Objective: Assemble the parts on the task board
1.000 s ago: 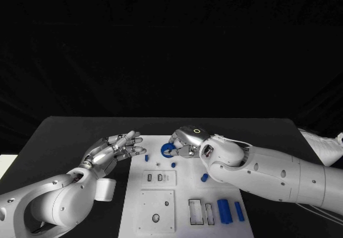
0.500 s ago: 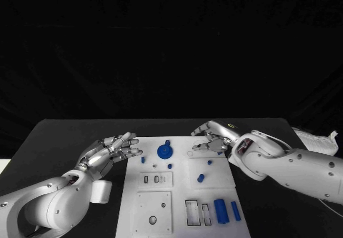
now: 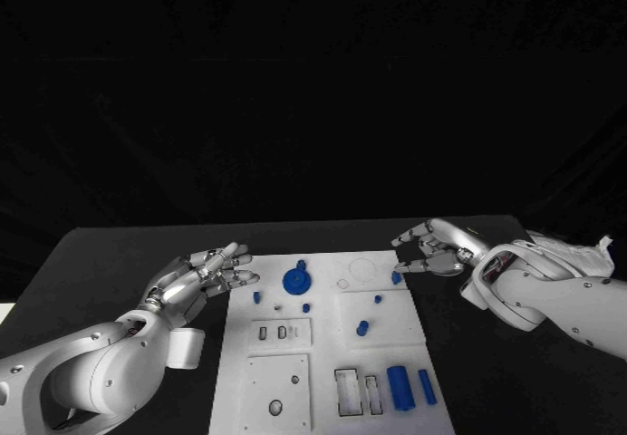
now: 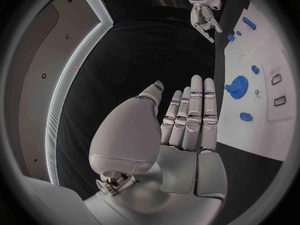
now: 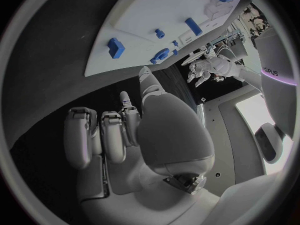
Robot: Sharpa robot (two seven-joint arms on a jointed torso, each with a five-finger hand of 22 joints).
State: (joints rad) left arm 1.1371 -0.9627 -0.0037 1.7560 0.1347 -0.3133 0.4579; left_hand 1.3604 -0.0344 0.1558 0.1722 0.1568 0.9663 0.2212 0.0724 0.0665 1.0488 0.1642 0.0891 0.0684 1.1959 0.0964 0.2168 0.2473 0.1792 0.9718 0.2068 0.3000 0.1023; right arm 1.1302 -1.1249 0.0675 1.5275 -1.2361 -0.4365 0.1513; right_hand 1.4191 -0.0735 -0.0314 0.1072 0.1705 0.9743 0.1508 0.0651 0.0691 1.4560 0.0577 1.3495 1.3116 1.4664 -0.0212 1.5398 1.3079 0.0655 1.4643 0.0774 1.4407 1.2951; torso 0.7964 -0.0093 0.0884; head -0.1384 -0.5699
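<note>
Hands (image 3: 207, 275) (image 3: 435, 247) empty, fingers apart.

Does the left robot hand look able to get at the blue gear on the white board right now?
Probably yes. The left robot hand is empty, fingers apart, just off the board edge, and nothing stands between it and the blue gear. The right robot hand is off to the other side.

White rectangular task board (image 3: 327, 362) lies flat on the table. Round blue gear-like part (image 3: 298, 281) sits near the board's far edge. Two blue cylindrical bars (image 3: 410, 386) lie side by side at its near right corner, apparently loose.
</note>
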